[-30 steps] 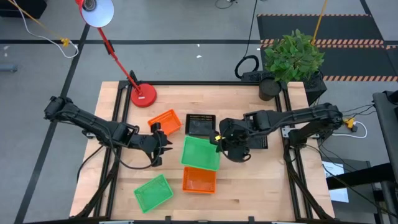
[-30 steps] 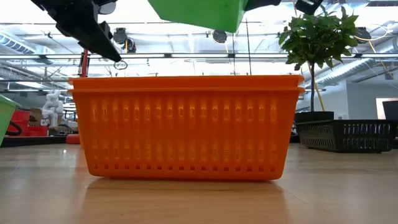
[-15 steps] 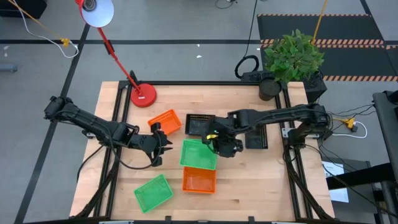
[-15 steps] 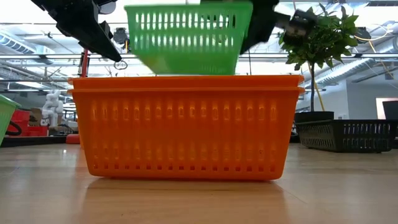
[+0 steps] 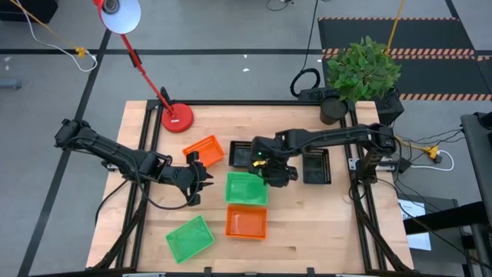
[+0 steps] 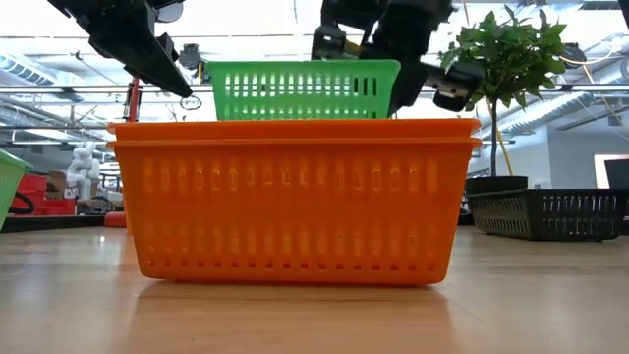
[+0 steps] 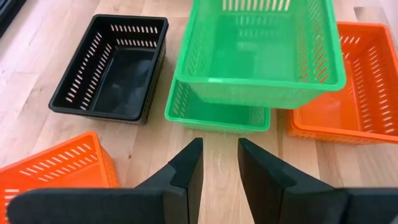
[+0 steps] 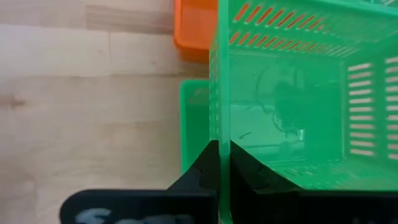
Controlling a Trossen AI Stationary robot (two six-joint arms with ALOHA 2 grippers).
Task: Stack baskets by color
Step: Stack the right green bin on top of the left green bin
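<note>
Here, your right gripper (image 5: 270,171) has its fingers pinched tight on the wall of a green basket (image 5: 247,187), carrying it lifted over the middle of the table (image 5: 323,223). In the left wrist view that held basket hangs above a second green basket (image 7: 217,115) lying on the wood, overlapping it but not nested in it. The right wrist view shows the thin green wall clamped between the two dark fingers (image 8: 202,171), with the lower basket's rim beneath.

Your left gripper (image 5: 201,175) hovers just beside the held basket, on its left, jaws partly apart and holding nothing; the left wrist view shows bare wood in the gap between its fingers (image 7: 186,168).

A third green basket (image 5: 189,237) sits alone near the front left of the table, well apart from the other two. An orange stack (image 5: 246,222) stands just in front of the held basket; in the low view it shows two rims, one nested in the other. A single orange basket (image 5: 205,151) lies tilted near the left gripper, toward the red lamp base (image 5: 177,118). A black basket (image 5: 246,153) rests behind the held one, and another black basket (image 5: 317,166) lies under the right arm, farther right. A potted plant (image 5: 360,73) stands at the table's back right corner.
</note>
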